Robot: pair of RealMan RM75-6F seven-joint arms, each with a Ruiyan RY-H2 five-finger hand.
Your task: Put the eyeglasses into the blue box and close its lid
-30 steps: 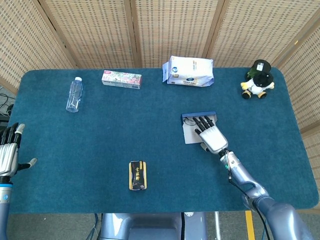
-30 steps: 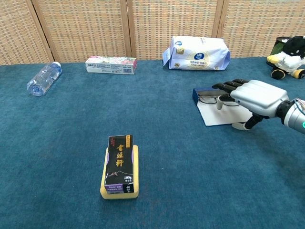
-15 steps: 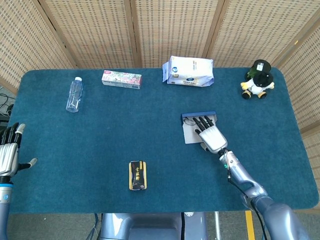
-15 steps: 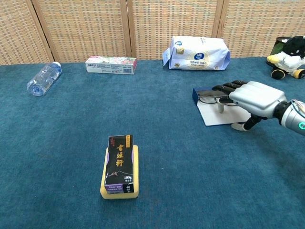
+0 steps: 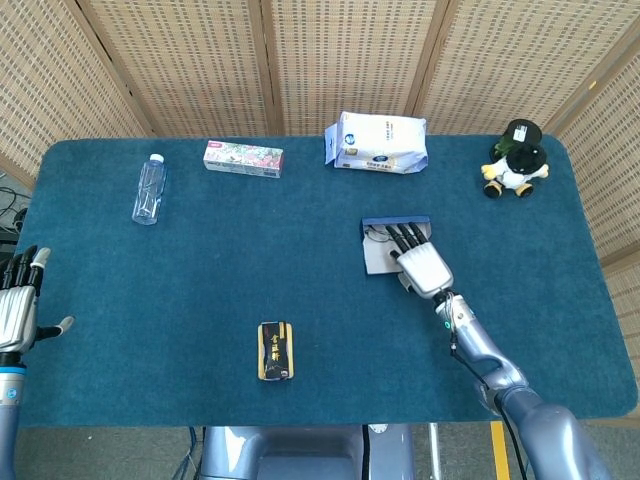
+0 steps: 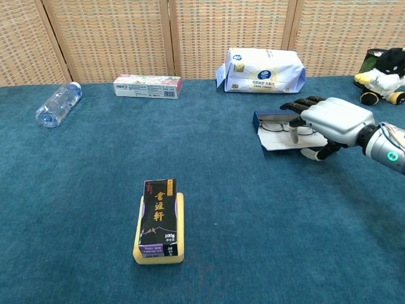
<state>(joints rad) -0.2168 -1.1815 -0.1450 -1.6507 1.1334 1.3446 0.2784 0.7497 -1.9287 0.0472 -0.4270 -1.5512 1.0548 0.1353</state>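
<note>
The blue box (image 5: 395, 221) (image 6: 258, 120) lies open right of the table's centre, with the eyeglasses (image 5: 383, 236) (image 6: 278, 126) inside it. Its white-lined lid (image 5: 378, 263) (image 6: 278, 144) stretches toward me, tilted up a little at the near edge. My right hand (image 5: 424, 268) (image 6: 332, 117) hovers over the lid, its fingers reaching out above the glasses and its thumb at the lid's near right edge. It holds nothing that I can see. My left hand (image 5: 18, 300) rests at the table's left edge, fingers spread and empty, seen only in the head view.
A black-and-yellow packet (image 5: 275, 350) (image 6: 158, 220) lies near the front centre. Along the back are a water bottle (image 5: 148, 188) (image 6: 57, 104), a toothpaste box (image 5: 243, 158) (image 6: 147, 86), a tissue pack (image 5: 378, 142) (image 6: 262, 62) and a plush toy (image 5: 517, 158) (image 6: 383, 69).
My right hand has moved forward over the box. The box has slid slightly away and the lid now looks shorter, raised at its near edge. The left hand has not moved.
</note>
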